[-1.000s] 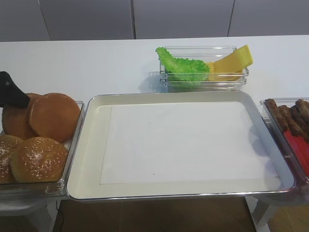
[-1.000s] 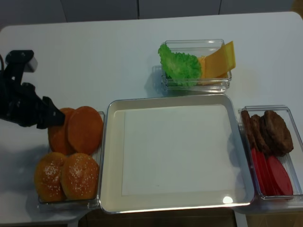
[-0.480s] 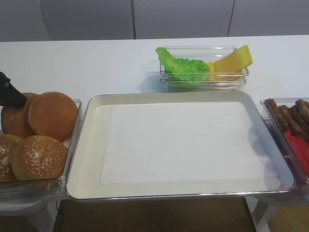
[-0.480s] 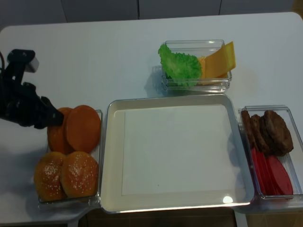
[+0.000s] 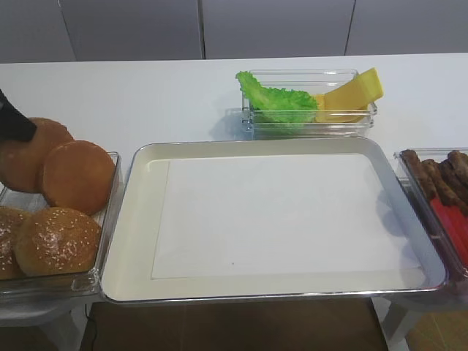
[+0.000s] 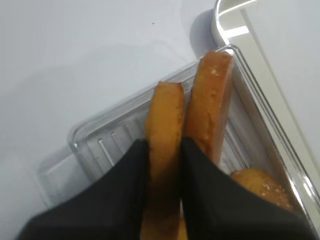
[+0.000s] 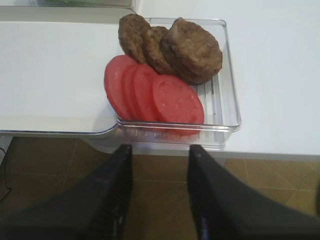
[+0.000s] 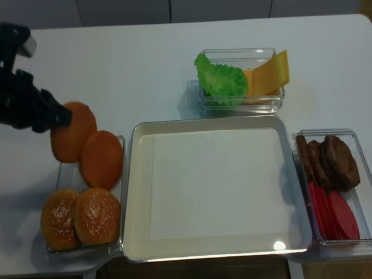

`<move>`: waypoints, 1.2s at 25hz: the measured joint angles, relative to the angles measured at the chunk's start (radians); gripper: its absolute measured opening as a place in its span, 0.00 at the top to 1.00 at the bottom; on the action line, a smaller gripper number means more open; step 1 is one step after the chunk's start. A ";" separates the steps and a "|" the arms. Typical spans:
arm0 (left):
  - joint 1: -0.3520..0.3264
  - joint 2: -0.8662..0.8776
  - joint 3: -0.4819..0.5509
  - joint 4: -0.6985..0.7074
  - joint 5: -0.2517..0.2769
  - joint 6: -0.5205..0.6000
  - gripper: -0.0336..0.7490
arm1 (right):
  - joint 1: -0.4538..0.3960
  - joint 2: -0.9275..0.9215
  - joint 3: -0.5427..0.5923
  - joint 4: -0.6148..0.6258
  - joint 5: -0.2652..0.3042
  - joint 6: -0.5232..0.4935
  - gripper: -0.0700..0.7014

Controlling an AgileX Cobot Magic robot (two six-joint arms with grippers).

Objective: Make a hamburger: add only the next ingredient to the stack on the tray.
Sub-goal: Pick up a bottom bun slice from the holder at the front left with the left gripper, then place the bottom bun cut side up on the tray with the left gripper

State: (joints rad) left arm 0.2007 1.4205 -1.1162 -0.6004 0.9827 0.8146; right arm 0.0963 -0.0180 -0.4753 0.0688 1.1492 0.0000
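My left gripper [image 8: 58, 116] is shut on the rim of a flat, smooth golden-brown bun half [image 8: 72, 132], which it holds on edge above the back of the bun bin. In the left wrist view both black fingers [image 6: 136, 165] pinch this bun half [image 6: 164, 117]. A second flat bun half [image 8: 102, 158] leans beside it. The silver tray [image 5: 131, 241] holds only its white paper sheet; no stack shows on it. My right gripper [image 7: 159, 155] is open and empty, off the table's front edge near the patty bin.
Two sesame-seeded buns [image 8: 96, 215] fill the front of the clear bun bin [image 8: 119, 192] left of the tray. Lettuce [image 8: 221, 78] and cheese slices [image 8: 270, 72] sit in a bin behind the tray. Patties [image 7: 192, 50] and tomato slices [image 7: 165, 95] lie in a bin on the right.
My left gripper has shut on the rear flat bun half and raised it up and back, away from the bin. The other flat half stays in the bin.
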 joint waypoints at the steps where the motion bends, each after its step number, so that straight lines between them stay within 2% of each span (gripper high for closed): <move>1: 0.000 -0.012 -0.010 0.000 -0.010 -0.013 0.77 | 0.000 0.000 0.000 0.000 0.000 0.000 0.55; 7: -0.017 -0.065 -0.097 0.001 -0.040 -0.044 0.77 | 0.000 0.000 0.000 0.000 0.000 0.000 0.55; 11: -0.120 -0.087 -0.134 0.002 -0.048 -0.044 0.77 | 0.000 0.000 0.000 0.000 0.000 0.000 0.55; 14: -0.223 -0.089 -0.138 0.005 -0.054 -0.060 0.77 | 0.000 0.000 0.000 0.000 0.000 0.000 0.55; 18: -0.429 -0.089 -0.138 0.104 -0.106 -0.103 0.77 | 0.000 0.000 0.000 0.000 0.000 0.000 0.55; 23: -0.684 -0.062 -0.138 0.356 -0.199 -0.310 0.78 | 0.000 0.000 0.000 0.000 0.000 0.000 0.55; 30: -0.961 0.091 -0.138 0.720 -0.277 -0.638 0.78 | 0.000 0.000 0.000 0.000 0.000 0.000 0.55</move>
State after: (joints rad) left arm -0.7599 1.5120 -1.2545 0.1195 0.7055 0.1761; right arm 0.0963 -0.0180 -0.4753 0.0688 1.1492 0.0000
